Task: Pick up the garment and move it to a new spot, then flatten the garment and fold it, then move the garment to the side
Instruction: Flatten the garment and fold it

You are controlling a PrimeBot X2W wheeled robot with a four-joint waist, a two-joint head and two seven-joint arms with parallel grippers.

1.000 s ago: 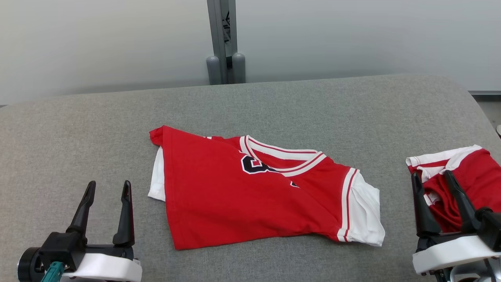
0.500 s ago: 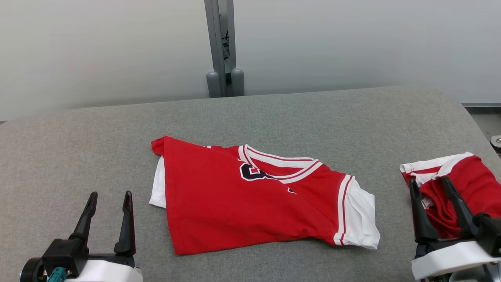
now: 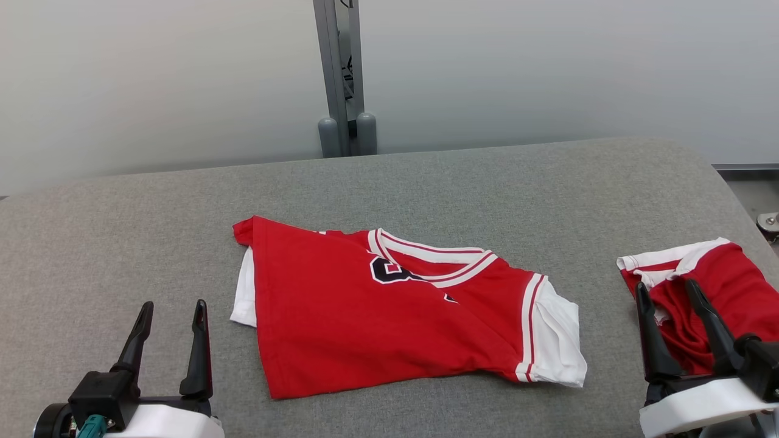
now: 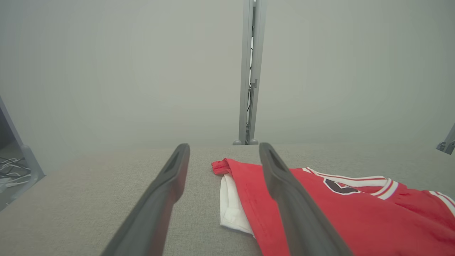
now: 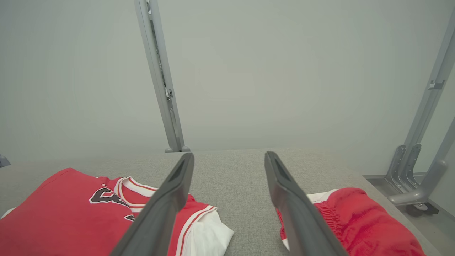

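Observation:
The garment (image 3: 365, 322), a red jersey with white trim and white sleeves, lies folded over itself in the middle of the grey padded table (image 3: 487, 194). My left gripper (image 3: 173, 304) hovers open near the front left, just short of the jersey's left edge, with nothing between its fingers. The left wrist view has the left gripper (image 4: 224, 145) pointing at the jersey's (image 4: 355, 213) left sleeve and corner. My right gripper (image 3: 665, 284) stands open at the front right, empty. In the right wrist view the right gripper (image 5: 229, 154) points between the jersey (image 5: 60, 209) and another red piece.
A second red and white garment (image 3: 718, 304) lies bunched at the table's right edge, behind my right fingers; it is at the lower right (image 5: 355, 220) of the right wrist view. A grey post (image 3: 341, 73) stands behind the table. Metal frame legs (image 5: 412, 177) stand off the right side.
The whole head picture has shifted downward, so the camera has tilted. Both grippers stay open where they were and the jersey has not moved on the table.

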